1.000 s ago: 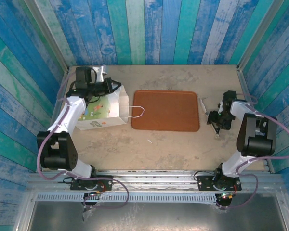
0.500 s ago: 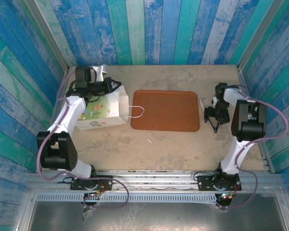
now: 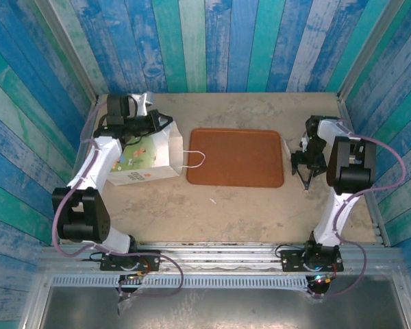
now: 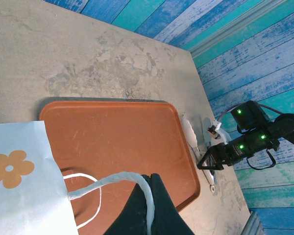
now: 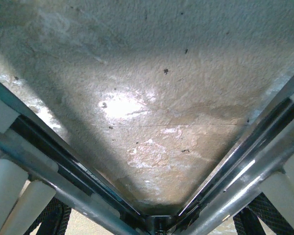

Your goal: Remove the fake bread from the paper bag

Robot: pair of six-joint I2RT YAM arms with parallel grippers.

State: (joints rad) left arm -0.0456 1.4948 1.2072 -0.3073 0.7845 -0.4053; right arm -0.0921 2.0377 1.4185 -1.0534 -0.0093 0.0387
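Nearest us, the right end effector (image 3: 305, 173) is at a pair of tongs on the worktop (image 3: 246, 205) just right of the tray (image 3: 236, 157). Its wrist view shows the tongs' metal arms spread wide in a V. Against a second ago, its arm has folded in. The elbow has swung from the right edge toward the far side, and the end effector now sits slightly closer to the tray. Further back on the left, the bag (image 3: 147, 156) sits where it was, just beside the tray, with one loop handle (image 3: 195, 159) draped on the tray's edge. At the bag's far rim the left end effector (image 3: 149, 123), unmoved, is pressed together on the second handle (image 4: 112, 180). What the bag holds is hidden from us.
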